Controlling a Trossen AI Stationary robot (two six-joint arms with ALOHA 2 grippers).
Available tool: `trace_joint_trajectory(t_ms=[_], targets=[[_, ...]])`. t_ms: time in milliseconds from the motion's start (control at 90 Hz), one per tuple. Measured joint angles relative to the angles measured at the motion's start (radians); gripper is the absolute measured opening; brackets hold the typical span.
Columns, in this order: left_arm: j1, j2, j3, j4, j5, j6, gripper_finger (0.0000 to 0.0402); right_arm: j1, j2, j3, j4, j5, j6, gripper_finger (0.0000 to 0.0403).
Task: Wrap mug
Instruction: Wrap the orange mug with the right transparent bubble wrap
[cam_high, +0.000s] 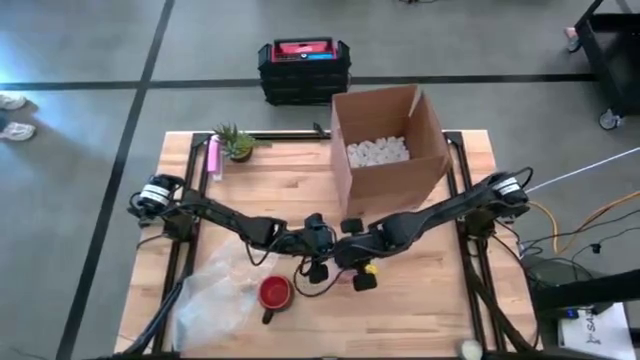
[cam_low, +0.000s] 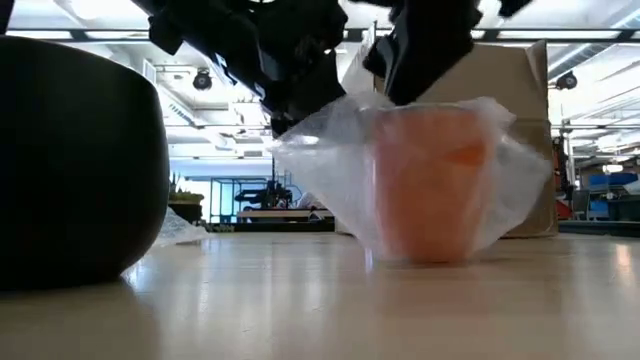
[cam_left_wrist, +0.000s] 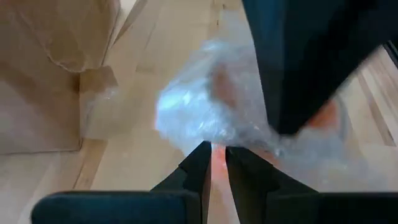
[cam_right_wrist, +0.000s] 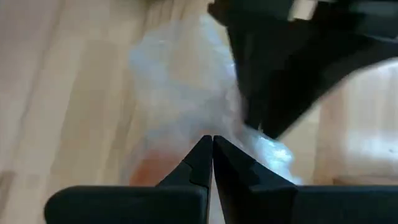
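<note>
The wooden surface (cam_high: 420, 290) carries an open cardboard box (cam_high: 390, 150) at 12 o'clock. The bubble wrap (cam_high: 215, 295) spreads at 8 o'clock, flat beside the red mug (cam_high: 275, 292) standing upright at its edge. Both hands meet near centre: the left hand (cam_left_wrist: 214, 155) pinches wrap, the right hand (cam_right_wrist: 211, 149) is closed on wrap too.

An open cardboard box (cam_high: 390, 150) holding white packing bits (cam_high: 377, 151) stands on the wooden surface (cam_high: 420, 290). A small potted plant (cam_high: 236, 143) and a pink bottle (cam_high: 212, 156) sit near its far left corner. A black-and-red case (cam_high: 303, 68) rests on the floor beyond.
</note>
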Motion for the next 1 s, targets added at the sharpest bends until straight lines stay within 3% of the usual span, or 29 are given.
trace_joint_trajectory(t_ms=[467, 1000], targets=[[0.000, -0.004, 0.000, -0.007, -0.003, 0.000, 0.0036, -0.014, 0.126, -0.031, 0.011, -0.011, 0.001, 0.0000], [-0.002, -0.064, 0.000, -0.081, 0.060, -0.019, 0.0036, -0.030, 0.121, -0.103, 0.089, -0.073, -0.009, 0.0000]])
